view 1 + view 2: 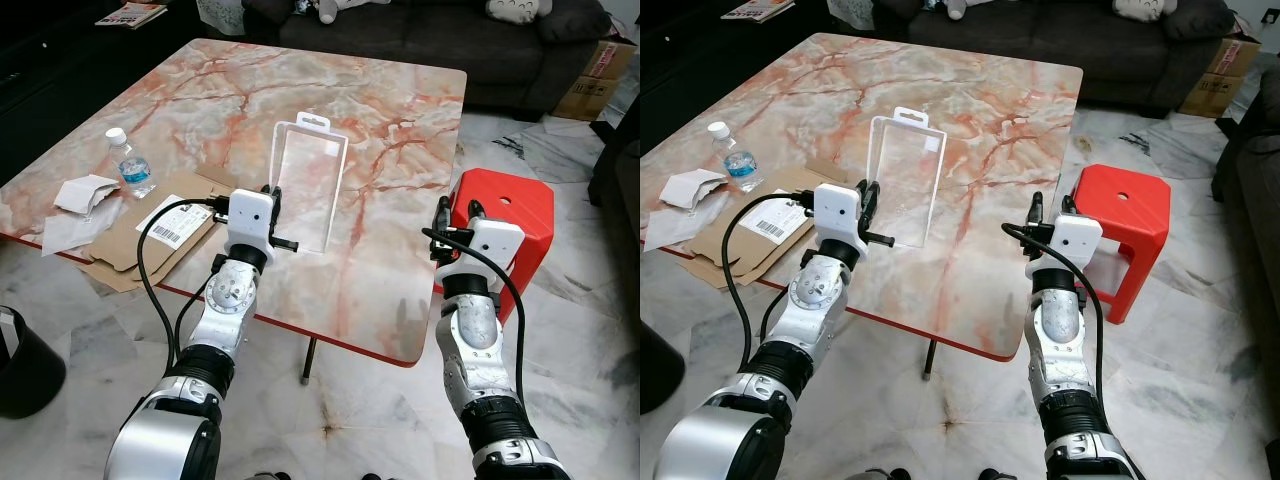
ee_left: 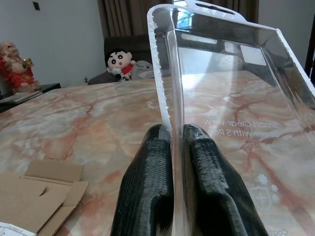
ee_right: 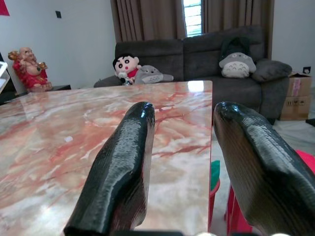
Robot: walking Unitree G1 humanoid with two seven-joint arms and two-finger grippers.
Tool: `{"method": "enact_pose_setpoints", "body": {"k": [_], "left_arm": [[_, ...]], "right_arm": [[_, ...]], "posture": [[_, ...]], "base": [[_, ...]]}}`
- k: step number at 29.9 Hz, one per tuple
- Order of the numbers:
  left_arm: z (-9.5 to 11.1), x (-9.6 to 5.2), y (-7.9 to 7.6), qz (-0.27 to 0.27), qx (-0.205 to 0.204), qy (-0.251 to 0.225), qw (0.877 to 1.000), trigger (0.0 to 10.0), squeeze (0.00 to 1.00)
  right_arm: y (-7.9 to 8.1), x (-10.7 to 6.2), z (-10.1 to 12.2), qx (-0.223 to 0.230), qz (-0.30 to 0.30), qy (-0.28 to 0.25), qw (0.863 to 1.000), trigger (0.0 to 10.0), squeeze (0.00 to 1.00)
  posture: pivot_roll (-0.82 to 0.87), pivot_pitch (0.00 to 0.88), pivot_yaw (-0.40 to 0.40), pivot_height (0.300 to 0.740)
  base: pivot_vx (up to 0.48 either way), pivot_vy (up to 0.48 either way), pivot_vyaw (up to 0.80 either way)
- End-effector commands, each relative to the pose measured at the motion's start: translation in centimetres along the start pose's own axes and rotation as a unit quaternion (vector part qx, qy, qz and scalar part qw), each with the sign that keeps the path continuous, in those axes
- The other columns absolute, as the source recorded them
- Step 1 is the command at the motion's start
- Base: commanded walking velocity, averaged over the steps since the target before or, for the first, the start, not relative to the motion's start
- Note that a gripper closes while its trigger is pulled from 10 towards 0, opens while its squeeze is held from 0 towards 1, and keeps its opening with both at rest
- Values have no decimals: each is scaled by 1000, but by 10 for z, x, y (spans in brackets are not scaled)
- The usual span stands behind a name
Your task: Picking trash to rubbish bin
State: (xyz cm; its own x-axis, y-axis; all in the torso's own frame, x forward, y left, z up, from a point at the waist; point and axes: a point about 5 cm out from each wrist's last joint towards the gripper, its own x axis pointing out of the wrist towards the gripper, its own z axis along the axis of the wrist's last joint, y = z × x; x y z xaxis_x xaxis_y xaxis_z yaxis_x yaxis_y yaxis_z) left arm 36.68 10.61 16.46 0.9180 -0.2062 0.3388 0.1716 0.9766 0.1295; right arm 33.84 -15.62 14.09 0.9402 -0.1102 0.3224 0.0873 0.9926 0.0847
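A clear plastic packaging shell (image 1: 310, 180) stands upright over the marble table (image 1: 220, 90). My left gripper (image 1: 280, 218) is shut on its near edge. In the left wrist view the fingers (image 2: 150, 182) pinch the shell's rim (image 2: 167, 73) between them. My right gripper (image 1: 458, 215) hovers open at the table's right edge with nothing between its fingers (image 3: 123, 167). More trash lies at the table's left: a small water bottle (image 1: 130, 165), crumpled white paper (image 1: 85, 192) and flattened cardboard with a label (image 1: 150, 235). A dark bin (image 1: 25, 365) stands on the floor at lower left.
A red plastic stool (image 1: 510, 215) stands close beside my right arm. A dark sofa (image 1: 420, 30) with plush toys runs behind the table, with a cardboard box (image 1: 595, 80) at its right end. A magazine (image 1: 130, 14) lies at far left.
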Motion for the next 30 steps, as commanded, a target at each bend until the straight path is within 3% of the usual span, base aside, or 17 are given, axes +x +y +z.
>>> {"method": "enact_pose_setpoints", "body": {"k": [1, 11, 30], "left_arm": [[0, -3, 1, 0, 0, -8, 1000, 10000, 0], [0, -5, -12, -23, -9, -11, 1000, 10000, 0], [2, -5, -9, -19, -9, -13, 1000, 10000, 0]], "right_arm": [[0, -1, 3, -1, -2, -5, 1000, 10000, 0], [0, -3, 0, -3, 2, 4, 1000, 10000, 0], [1, -6, -1, 2, 2, 12, 1000, 10000, 0]], "posture": [[82, 72, 29, 740], [92, 85, 17, 740], [99, 124, 14, 740]], "base": [[0, 0, 0], [0, 0, 0], [-88, 0, 0]]}}
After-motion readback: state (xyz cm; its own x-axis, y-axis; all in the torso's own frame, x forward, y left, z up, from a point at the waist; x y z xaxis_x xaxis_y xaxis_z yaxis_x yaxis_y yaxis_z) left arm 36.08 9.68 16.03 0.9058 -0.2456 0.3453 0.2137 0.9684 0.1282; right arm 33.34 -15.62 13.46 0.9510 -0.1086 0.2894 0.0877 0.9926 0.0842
